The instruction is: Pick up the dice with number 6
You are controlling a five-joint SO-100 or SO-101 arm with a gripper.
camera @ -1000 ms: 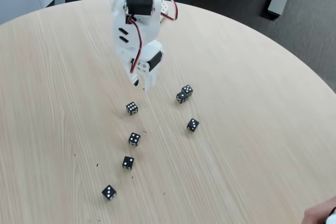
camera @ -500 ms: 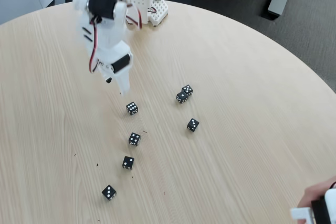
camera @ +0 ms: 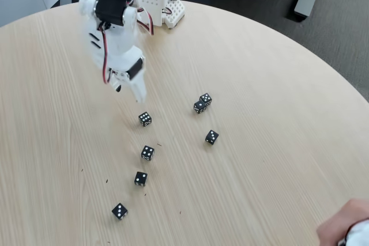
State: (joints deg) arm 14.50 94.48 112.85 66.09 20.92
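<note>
Several small black dice with white pips lie on the round wooden table. The dice with number 6 seems to be the top one of a loose column left of centre; its pips are too small to count for sure. My white gripper hangs just above and to the left of it, pointing down and slightly blurred. Its fingers appear apart with nothing between them, and it touches no die.
Below that die lie three more dice. A touching pair and a single die lie to the right. The arm's base stands at the far edge. A person's hand shows at the bottom right corner.
The arm swung left from above the table's middle, then came slightly back right and down toward the top die. The dice have not moved. The hand at the bottom right shifted.
</note>
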